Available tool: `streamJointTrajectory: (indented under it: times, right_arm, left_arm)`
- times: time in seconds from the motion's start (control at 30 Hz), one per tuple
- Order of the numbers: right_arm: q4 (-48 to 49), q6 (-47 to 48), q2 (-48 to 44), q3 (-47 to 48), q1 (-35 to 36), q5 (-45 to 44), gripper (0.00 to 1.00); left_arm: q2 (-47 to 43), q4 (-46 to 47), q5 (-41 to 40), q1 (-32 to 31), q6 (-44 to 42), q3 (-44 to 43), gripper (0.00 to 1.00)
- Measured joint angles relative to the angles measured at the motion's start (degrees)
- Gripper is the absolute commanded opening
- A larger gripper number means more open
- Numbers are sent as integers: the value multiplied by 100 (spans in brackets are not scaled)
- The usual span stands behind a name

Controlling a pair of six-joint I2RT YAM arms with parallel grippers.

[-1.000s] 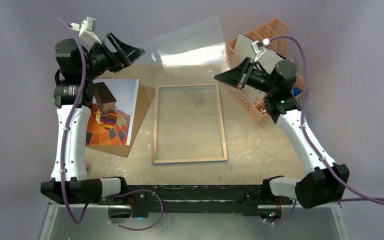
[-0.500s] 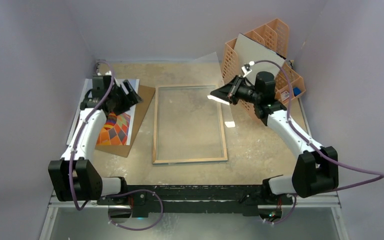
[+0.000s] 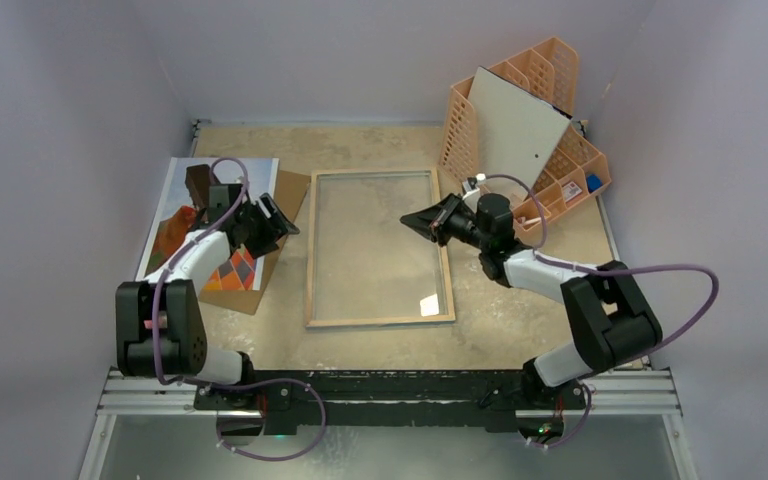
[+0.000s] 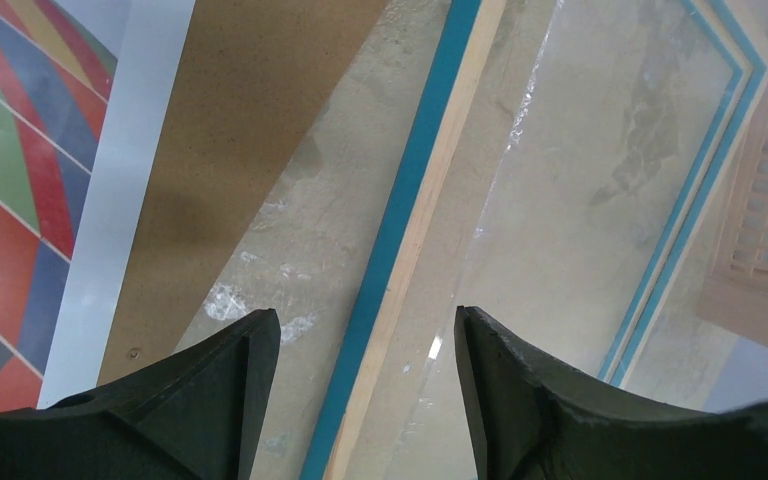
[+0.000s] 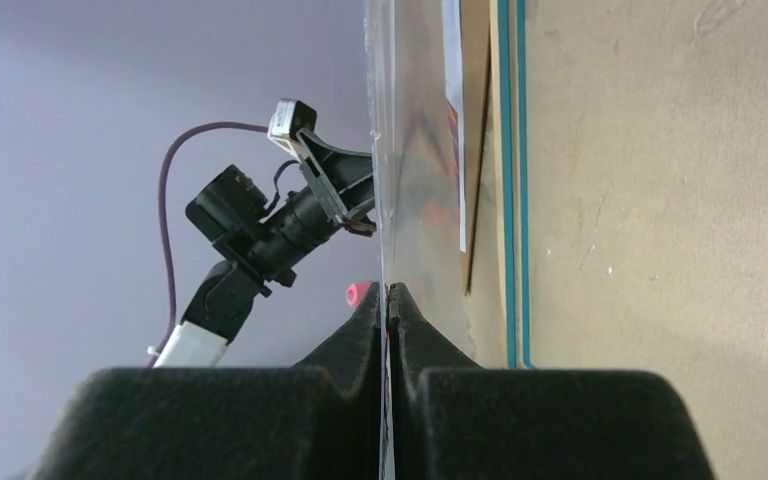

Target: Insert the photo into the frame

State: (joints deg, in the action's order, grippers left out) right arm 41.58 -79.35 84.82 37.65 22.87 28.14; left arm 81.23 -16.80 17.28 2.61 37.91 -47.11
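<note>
The photo (image 3: 182, 195), a hot-air balloon print, lies at the left on the brown backing (image 3: 286, 205), partly under my left arm; its coloured edge shows in the left wrist view (image 4: 10, 180). The frame (image 3: 378, 321) lies back-up in the middle, with a wood rim and blue edge (image 4: 405, 235). My left gripper (image 3: 286, 222) is open and empty, low over the frame's left rim (image 4: 365, 320). My right gripper (image 3: 407, 219) is shut on the right edge of a clear pane (image 5: 412, 150), which sits over the frame opening (image 3: 375, 250).
An orange lattice organiser (image 3: 560, 175) stands at the back right with a grey-white board (image 3: 515, 125) leaning in it. Purple walls close in on the left, right and back. The brown backing also shows in the left wrist view (image 4: 250, 120).
Both arms came down from high. The clear pane went from raised over the back of the table to down over the frame. My left gripper moved to the frame's left rim.
</note>
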Motion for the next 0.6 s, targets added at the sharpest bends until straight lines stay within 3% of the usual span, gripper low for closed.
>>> streamJointTrajectory:
  times: [0.2,0.6]
  right_arm:
    - [535,59,280,9,37,-166,0]
    - [610,702,905,225,35,-188,0]
  left_arm:
    - [407,212,94,0,-31,0,65]
    - [802,435,420,0,-111,0,64]
